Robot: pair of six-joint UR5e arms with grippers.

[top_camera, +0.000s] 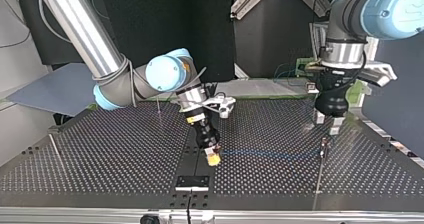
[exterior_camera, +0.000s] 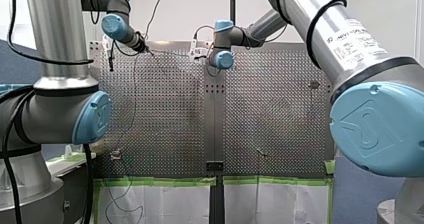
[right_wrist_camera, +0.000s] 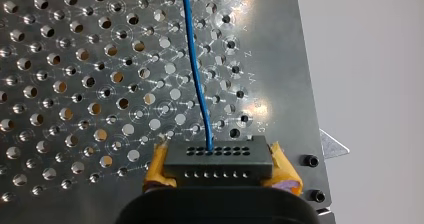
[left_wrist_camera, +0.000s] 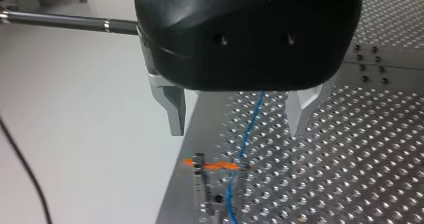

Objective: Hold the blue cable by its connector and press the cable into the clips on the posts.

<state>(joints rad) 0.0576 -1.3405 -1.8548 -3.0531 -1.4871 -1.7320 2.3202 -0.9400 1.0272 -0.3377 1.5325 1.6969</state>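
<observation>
In the top view my right hand (top_camera: 214, 157), well left of the clip post (left_wrist_camera: 201, 186), pinches the black connector (right_wrist_camera: 218, 159) between yellow pads, likely to keep the blue cable (top_camera: 270, 153) taut toward that post; above the post my left hand (left_wrist_camera: 237, 129) hovers wide open, straddling the cable at the orange clip (left_wrist_camera: 212, 165), seemingly to press it in
</observation>
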